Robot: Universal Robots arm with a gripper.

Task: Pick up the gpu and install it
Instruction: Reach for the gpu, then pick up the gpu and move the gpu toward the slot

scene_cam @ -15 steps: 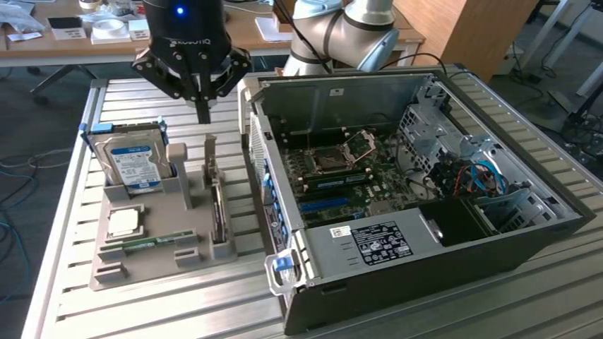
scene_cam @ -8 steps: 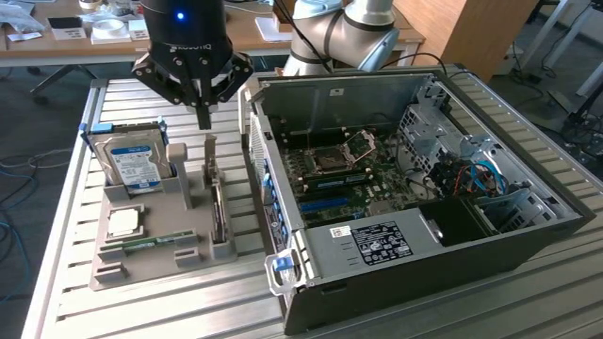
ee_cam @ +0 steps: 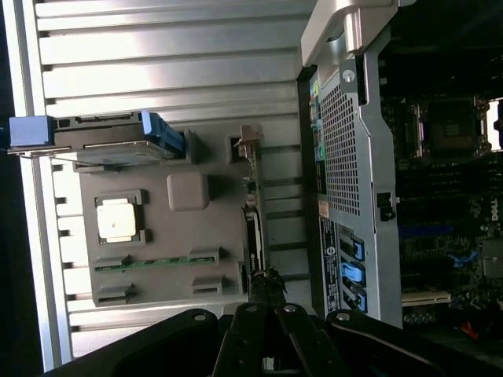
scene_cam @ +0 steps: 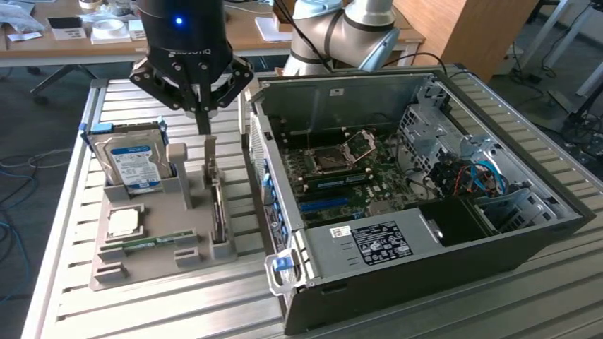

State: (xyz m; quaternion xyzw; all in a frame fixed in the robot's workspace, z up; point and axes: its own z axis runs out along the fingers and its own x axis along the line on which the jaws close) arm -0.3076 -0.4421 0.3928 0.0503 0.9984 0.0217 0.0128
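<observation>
The gpu stands on edge in a slot at the side of the grey holder tray nearest the case, a thin dark card held between two grey posts. From the wrist I see it edge-on. My gripper hangs just above the card's far end, fingers pressed together and pointing down, with nothing between them. In the wrist view the gripper's tips overlap one end of the card. The open computer case lies beside the tray, its motherboard exposed.
The tray also holds a silver hard drive with a blue label, a square processor and a green RAM stick. The case's perforated wall rises right next to the card. Desks with clutter stand behind the slatted metal table.
</observation>
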